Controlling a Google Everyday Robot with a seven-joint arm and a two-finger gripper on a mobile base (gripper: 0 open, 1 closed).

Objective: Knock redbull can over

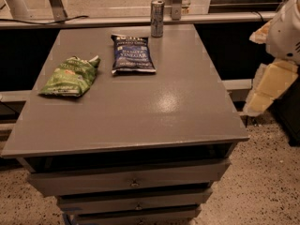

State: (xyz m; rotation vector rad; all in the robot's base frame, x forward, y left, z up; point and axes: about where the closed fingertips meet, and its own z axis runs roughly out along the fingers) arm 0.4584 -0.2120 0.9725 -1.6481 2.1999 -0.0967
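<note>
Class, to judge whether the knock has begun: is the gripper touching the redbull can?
Apart. In the camera view the gripper hangs right of the table, far from the upright redbull can at its back edge.

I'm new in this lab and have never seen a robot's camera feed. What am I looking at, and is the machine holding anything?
A single camera looks down on a grey table with drawers. The white shape at the right edge is the robot's arm. The cream part below it is its gripper, beside the table and touching nothing there. On the table lie a green chip bag and a dark blue chip bag. The redbull can stands upright at the far edge. Nothing appears to be held.
</note>
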